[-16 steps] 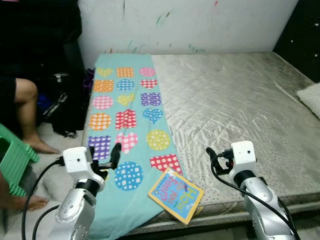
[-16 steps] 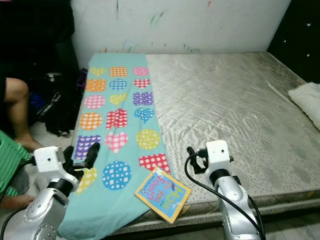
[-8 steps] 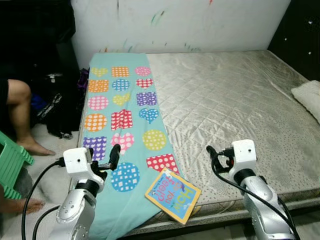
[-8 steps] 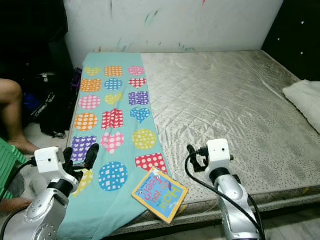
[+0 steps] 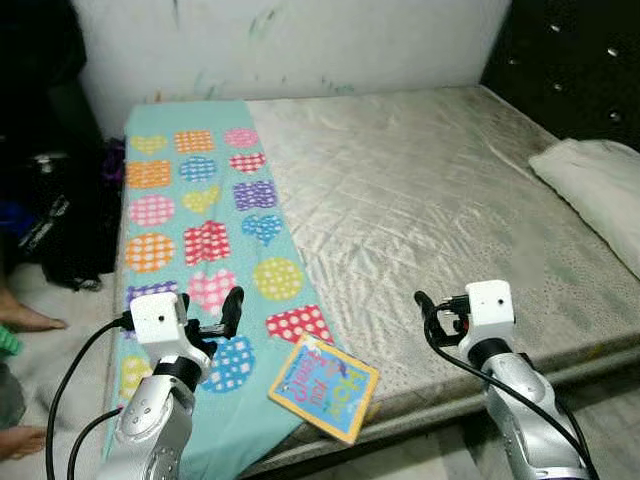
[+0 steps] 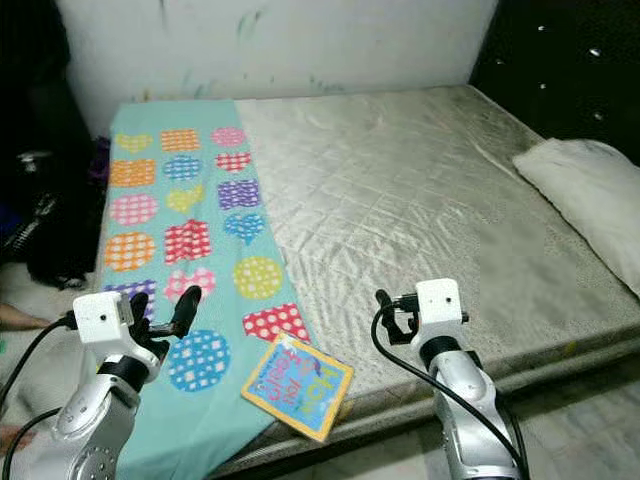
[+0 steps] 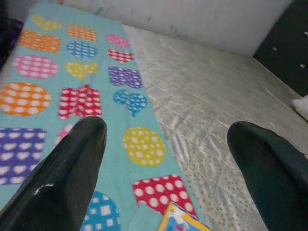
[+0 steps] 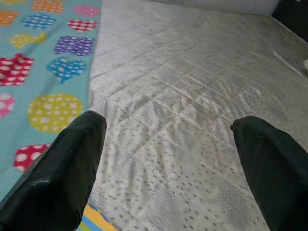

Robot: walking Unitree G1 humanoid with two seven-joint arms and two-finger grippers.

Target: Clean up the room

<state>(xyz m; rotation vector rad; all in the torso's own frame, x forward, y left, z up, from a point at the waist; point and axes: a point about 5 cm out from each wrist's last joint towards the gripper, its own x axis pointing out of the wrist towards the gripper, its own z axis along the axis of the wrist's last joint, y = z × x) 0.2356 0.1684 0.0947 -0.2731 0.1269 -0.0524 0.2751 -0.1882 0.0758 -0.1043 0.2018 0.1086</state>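
Both grippers hover well above the near edge of the bed [image 5: 440, 200], jaws spread wide and gripping nothing. The wrist views show it plainly, each pair of black fingers far apart with bedding between them.

The likeliest thing to tidy is the book [image 5: 323, 386]. It lies flat at the near edge of the mattress, between the two arms, half on the towel [image 5: 200, 220] and half on the bare quilting. From the left gripper [image 5: 215, 318] it sits at about 4 o'clock, near. From the right gripper [image 5: 432, 318] it sits at about 8 o'clock, a little farther off. So the left arm looks the nearer, by a small margin.

The book is skewed. Its long axis runs from 10 o'clock to 4 o'clock across the head view, and its near corner reaches the mattress edge or slightly past it. I judge that corner the best place to pinch, since the rest lies flush on the cloth.

Room to move is good. The mattress stretches bare to 12 and 2 o'clock, with a pillow [image 5: 595, 190] well apart at the right edge. The towel runs lengthwise from the wall to the near edge along the bed's left side, drooping over the corner. A dark bag [image 5: 50, 225] and a person's foot [image 5: 25, 318] sit on the floor at 9 o'clock, so a leftward swing wants care.
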